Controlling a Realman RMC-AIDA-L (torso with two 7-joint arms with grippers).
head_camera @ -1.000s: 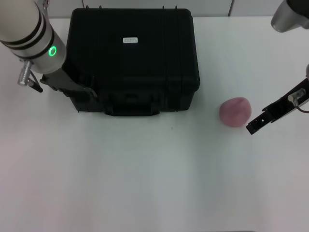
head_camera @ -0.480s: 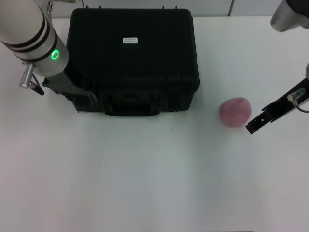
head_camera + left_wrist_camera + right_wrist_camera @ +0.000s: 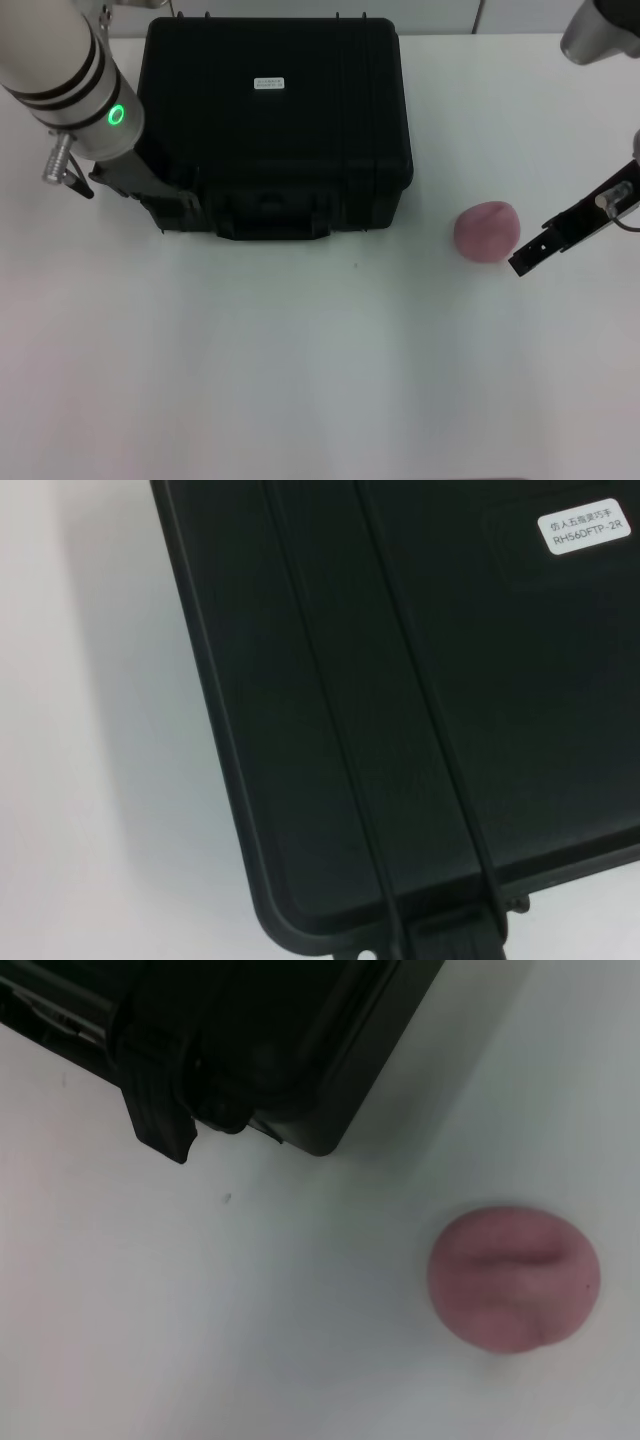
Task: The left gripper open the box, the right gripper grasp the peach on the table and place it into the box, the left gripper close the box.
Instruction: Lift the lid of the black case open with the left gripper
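The black box stands shut at the back centre of the white table, a white label on its ribbed lid. My left gripper sits against the box's front-left corner, black against black. The left wrist view looks down on the box lid and its label. A pink peach lies on the table to the right of the box. My right gripper hovers just right of the peach, close to it but apart. In the right wrist view the peach lies near the box's front corner.
A front handle and a latch stick out from the box's front face. Bare white tabletop stretches across the whole front half and between box and peach. The table's far edge runs just behind the box.
My left arm has edged slightly right and down, closer to the box's front-left corner. The right arm, peach and box have not moved.
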